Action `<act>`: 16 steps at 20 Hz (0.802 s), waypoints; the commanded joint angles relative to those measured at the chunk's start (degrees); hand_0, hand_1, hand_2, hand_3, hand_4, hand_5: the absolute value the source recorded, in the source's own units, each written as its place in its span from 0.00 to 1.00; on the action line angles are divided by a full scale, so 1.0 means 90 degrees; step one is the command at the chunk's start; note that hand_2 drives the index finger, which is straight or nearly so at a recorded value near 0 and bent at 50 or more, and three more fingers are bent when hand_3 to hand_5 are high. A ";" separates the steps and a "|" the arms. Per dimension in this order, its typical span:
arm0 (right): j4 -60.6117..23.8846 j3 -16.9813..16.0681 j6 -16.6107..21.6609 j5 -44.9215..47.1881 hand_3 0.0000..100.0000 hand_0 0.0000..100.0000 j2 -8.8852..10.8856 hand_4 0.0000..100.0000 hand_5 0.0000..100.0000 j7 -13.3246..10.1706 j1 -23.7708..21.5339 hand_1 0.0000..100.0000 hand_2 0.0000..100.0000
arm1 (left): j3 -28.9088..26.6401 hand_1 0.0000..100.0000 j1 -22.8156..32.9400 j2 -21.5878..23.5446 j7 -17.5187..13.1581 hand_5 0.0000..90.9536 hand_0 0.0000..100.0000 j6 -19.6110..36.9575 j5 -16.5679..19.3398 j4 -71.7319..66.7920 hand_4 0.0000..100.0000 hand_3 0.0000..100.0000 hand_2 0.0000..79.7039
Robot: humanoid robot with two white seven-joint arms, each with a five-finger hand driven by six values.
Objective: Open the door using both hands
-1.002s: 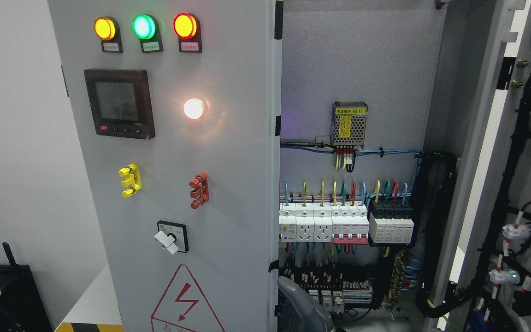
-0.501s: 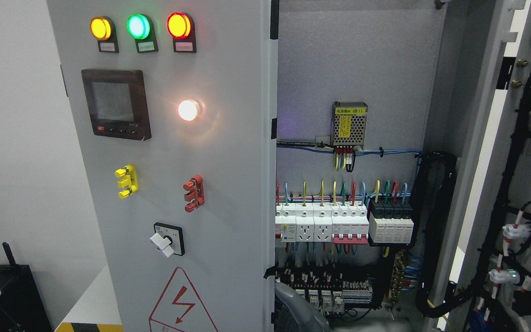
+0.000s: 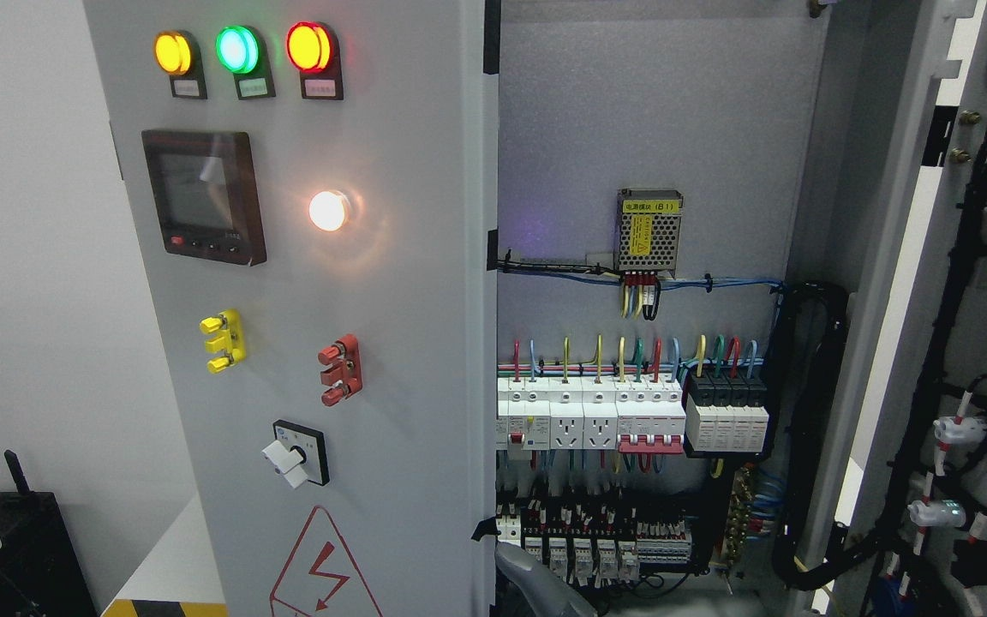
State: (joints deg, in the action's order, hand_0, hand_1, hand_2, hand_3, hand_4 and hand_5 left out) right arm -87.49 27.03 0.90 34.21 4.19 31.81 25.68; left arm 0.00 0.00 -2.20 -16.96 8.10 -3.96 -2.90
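Two cabinet doors stand open, the left door [image 3: 305,343] with its lights swung partly out, the right door [image 3: 973,343] far out, and a grey robot part [image 3: 536,587] shows by the left door's right edge, fingers unclear; it looks heavy and stiff, so I'd push its free edge.

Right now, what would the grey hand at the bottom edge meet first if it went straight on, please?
Probably the open left door's edge, just up-left of the hand; depth is unclear.
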 commanded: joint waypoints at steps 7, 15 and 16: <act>-0.0338 0.0229 -0.0012 0.0212 0.00 0.38 0.0013 0.00 0.00 0.0157 -0.0040 0.00 0.00 | 0.0019 0.00 0.0176 0.0000 0.0000 0.00 0.00 -0.0002 0.0000 0.0000 0.00 0.00 0.00; -0.0445 0.0395 -0.0012 0.0456 0.00 0.38 0.0042 0.00 0.00 0.0460 -0.0040 0.00 0.00 | 0.0019 0.00 0.0176 0.0000 0.0000 0.00 0.00 -0.0002 0.0000 0.0000 0.00 0.00 0.00; -0.0445 0.0395 -0.0012 0.0456 0.00 0.38 0.0042 0.00 0.00 0.0470 -0.0040 0.00 0.00 | 0.0019 0.00 0.0176 0.0000 0.0000 0.00 0.00 -0.0002 0.0000 0.0000 0.00 0.00 0.00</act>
State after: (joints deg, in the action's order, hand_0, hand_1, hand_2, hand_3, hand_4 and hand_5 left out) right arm -90.09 29.19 0.76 37.51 4.41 35.56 25.33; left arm 0.00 0.00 -2.20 -16.97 8.10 -3.96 -2.90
